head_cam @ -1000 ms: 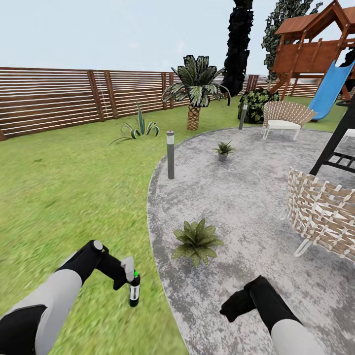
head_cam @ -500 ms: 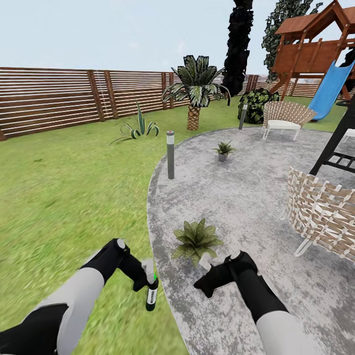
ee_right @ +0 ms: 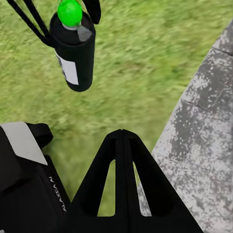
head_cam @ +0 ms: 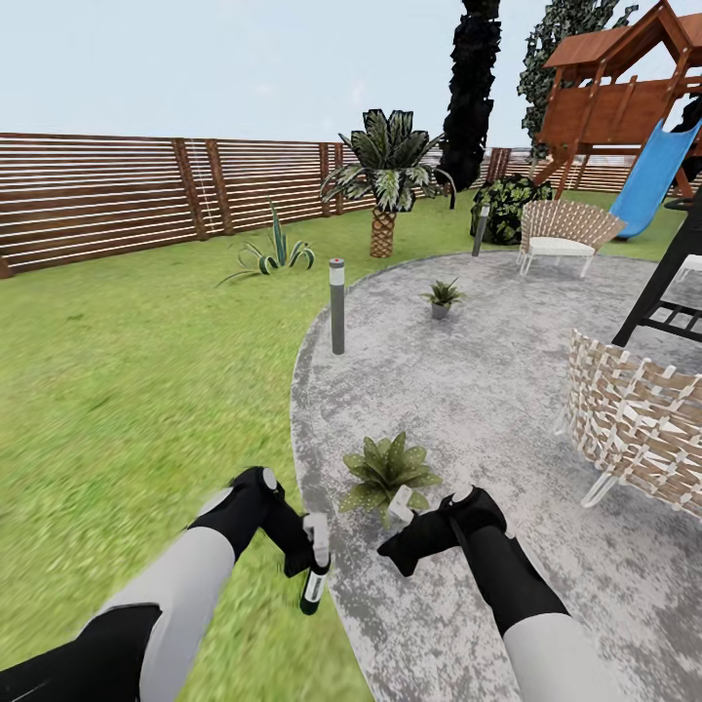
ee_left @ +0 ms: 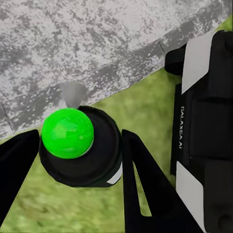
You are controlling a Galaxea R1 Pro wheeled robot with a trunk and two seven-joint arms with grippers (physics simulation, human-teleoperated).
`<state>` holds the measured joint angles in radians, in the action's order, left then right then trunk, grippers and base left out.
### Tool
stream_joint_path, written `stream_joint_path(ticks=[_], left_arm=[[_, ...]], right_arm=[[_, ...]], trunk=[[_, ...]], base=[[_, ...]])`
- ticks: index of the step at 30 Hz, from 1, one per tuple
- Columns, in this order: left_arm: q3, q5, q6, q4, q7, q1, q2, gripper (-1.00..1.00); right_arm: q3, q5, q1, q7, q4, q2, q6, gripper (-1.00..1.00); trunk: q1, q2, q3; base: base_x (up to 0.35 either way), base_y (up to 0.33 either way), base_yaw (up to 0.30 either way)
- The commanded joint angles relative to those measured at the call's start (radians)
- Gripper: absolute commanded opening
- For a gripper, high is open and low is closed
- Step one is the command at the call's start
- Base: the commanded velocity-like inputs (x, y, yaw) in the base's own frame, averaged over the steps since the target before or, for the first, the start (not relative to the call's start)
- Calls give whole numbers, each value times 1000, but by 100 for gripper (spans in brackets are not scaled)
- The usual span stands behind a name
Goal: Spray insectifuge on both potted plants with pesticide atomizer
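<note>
Pesticide atomizer (head_cam: 314,588) is hanging upright in the left gripper (head_cam: 314,546), right over the grass just beside the edge of the round stone patio (head_cam: 487,390). From the left wrist cam you're looking down on its bright green cap (ee_left: 67,132) and grey nozzle (ee_left: 73,93), with the black fingers (ee_left: 145,184) pinching the dark body from both sides, so that hand is gripping it for sure. The right gripper (head_cam: 398,551) is sitting near it over the patio edge, and the right wrist cam shows its two fingers (ee_right: 121,184) pressed together with nothing between them, pointing toward the bottle (ee_right: 74,48) and its whitish label. Just beyond both hands the nearer potted plant (head_cam: 388,473) is sitting on the stone, a low rosette of pointed leaves, pot hidden. Further out a grey bollard lamp (head_cam: 337,305) is standing at the patio rim, and the second potted plant (head_cam: 443,296) is showing its little grey pot. A wicker chair (head_cam: 639,419) is on the right side, another one (head_cam: 561,234) farther back. Past the lawn there's a striped agave (head_cam: 273,255), a palm (head_cam: 386,175), a blue slide (head_cam: 648,180) on a wooden playset, and the slatted fence (head_cam: 117,195) running along the back.
</note>
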<state>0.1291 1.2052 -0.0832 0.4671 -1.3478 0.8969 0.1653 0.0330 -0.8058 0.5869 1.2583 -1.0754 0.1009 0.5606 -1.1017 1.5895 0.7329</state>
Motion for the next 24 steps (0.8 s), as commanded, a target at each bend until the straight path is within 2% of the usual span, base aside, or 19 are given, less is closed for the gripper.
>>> stream_joint_path(ticks=[1, 6, 9, 10, 12, 18, 24], left_arm=[[8, 8, -9, 1, -5, 1, 9, -100], [4, 7, -9, -1, -6, 1, 9, -100], [2, 7, -9, -3, -6, 2, 9, -100], [2, 7, -9, -3, -7, 1, 9, -100], [1, 7, -9, -3, -7, 1, 9, -100], [-4, 6, -7, -4, -9, 1, 9, -100], [-6, 5, 40, -3, -61, 2, 9, -100]], right_arm=[[0, -5, 1, 6, -1, 0, 8, -100], [1, 2, 1, 7, -2, 0, 9, -100], [2, 96, 1, 6, -3, 0, 7, -100], [2, 117, 1, 6, -3, 0, 7, -100], [2, 132, 1, 6, -3, 0, 7, -100], [2, 140, 1, 7, -3, 0, 7, -100], [2, 140, 1, 7, -3, -1, 7, -100]], trunk=[[0, 0, 1], [0, 0, 1], [0, 0, 1], [0, 0, 1], [0, 0, 1], [0, 0, 1], [0, 0, 1]], base=[[0, 0, 0], [0, 0, 0], [0, 0, 0], [0, 0, 0], [0, 0, 0], [0, 0, 0], [0, 0, 0]])
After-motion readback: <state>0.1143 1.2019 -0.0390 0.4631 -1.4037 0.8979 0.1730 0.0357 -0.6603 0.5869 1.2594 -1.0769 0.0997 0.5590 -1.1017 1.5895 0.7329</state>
